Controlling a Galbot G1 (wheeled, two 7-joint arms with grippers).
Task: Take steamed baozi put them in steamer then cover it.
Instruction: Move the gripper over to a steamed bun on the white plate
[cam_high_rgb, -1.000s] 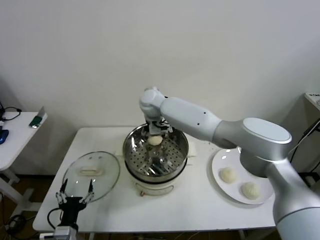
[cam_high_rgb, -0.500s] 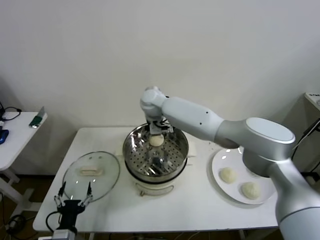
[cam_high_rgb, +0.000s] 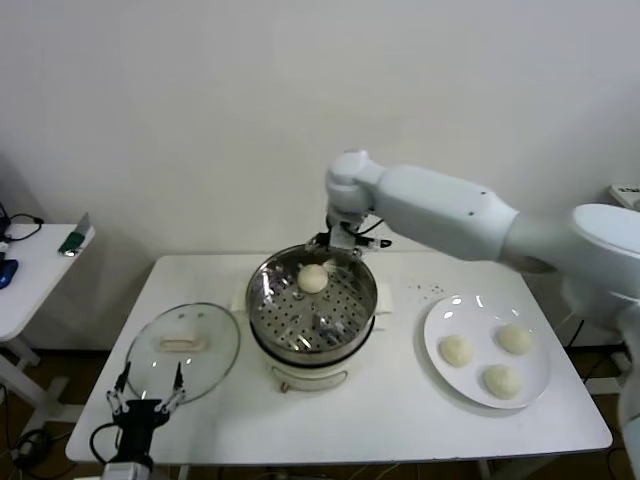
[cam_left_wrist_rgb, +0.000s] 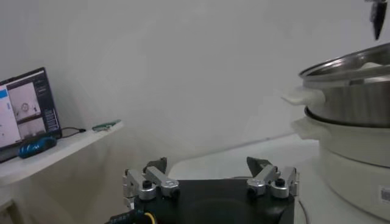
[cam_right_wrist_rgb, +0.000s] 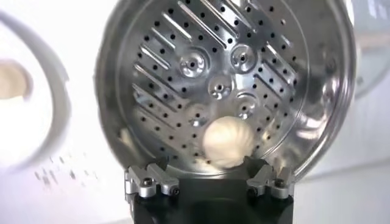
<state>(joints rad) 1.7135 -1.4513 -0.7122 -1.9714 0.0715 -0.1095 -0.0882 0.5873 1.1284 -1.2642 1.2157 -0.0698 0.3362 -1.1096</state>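
The steamer (cam_high_rgb: 312, 318) stands mid-table, a shiny pot on a white base. One steamed baozi (cam_high_rgb: 313, 279) lies on its perforated tray, toward the back. My right gripper (cam_high_rgb: 338, 240) hangs open and empty just above the pot's back rim. The right wrist view looks straight down on that baozi (cam_right_wrist_rgb: 227, 142), which lies beyond the spread right gripper (cam_right_wrist_rgb: 207, 165). Three more baozi (cam_high_rgb: 457, 350) sit on the white plate (cam_high_rgb: 440, 318) to the right. The glass cover (cam_high_rgb: 183, 345) lies flat on the table to the left. My left gripper (cam_high_rgb: 147, 398) waits open near the table's front left corner, beside the cover.
The left wrist view shows the open left gripper (cam_left_wrist_rgb: 207, 164) facing the wall, with the steamer off to the right. A small side table (cam_high_rgb: 30, 270) with a screen (cam_left_wrist_rgb: 24, 106) stands to the far left. A white wall is close behind the table.
My right gripper has let go of the baozi, risen out of the pot and drawn back to the right. The arm no longer hides the plate's third baozi.
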